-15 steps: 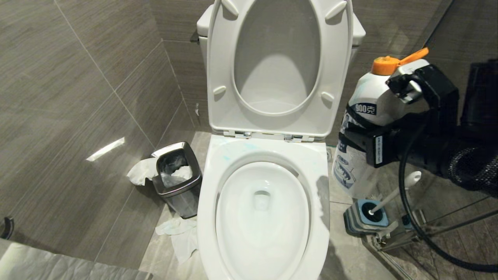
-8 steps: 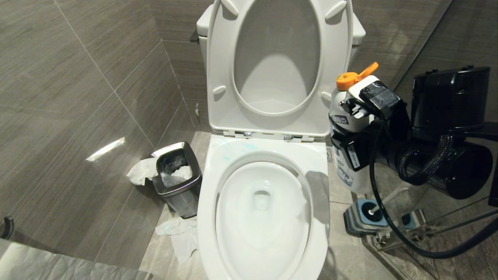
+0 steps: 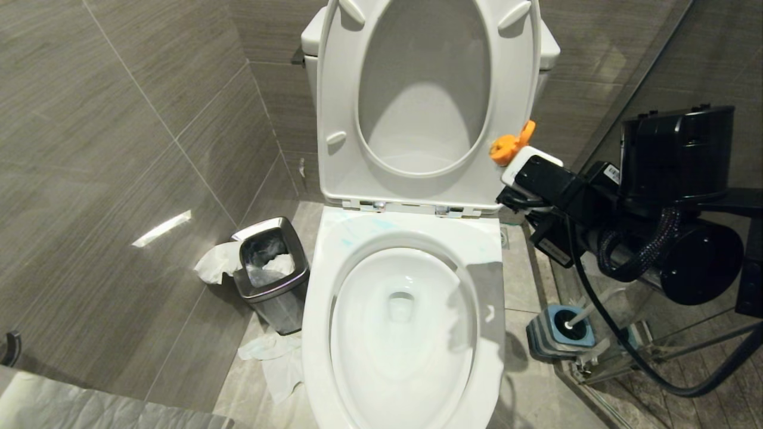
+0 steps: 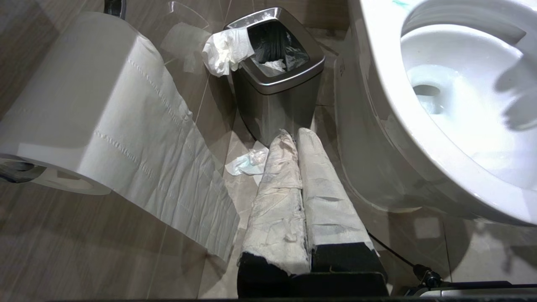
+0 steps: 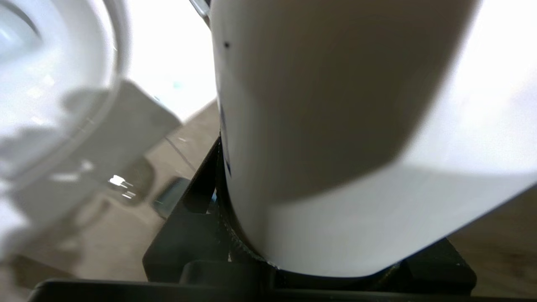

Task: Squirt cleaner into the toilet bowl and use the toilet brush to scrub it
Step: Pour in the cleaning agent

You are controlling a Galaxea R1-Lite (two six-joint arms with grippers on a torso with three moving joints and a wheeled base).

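Grey tiled bathroom, grey floor (image 3: 536,393). White toilet bowl (image 3: 402,325) sits in the middle with its seat and lid (image 3: 426,101) raised; faint teal streaks of cleaner (image 3: 381,225) show on the back of the rim. Right claw (image 3: 539,223) is beside the right back corner of the bowl, level with the seat hinge, clamped partway closed around a white bottle (image 5: 335,126). In the head view mostly just the bottle's orange cap (image 3: 508,146) sticks out past the wrist, tipped toward the seat; the bottle body is largely hidden there, so its exact tilt is hard to call. Right wrist view is filled by the bottle wall between the black fingers (image 5: 188,209).

Toilet brush (image 3: 587,313) stands in its blue-grey holder (image 3: 557,333) on the floor right of the bowl, untouched.

Left claw (image 4: 293,176) hangs low left of the bowl, fingers pressed together and wrapped in tissue. Steel bin (image 3: 273,271) stands left of the bowl with tissue around it; paper roll (image 4: 63,109) is nearby.
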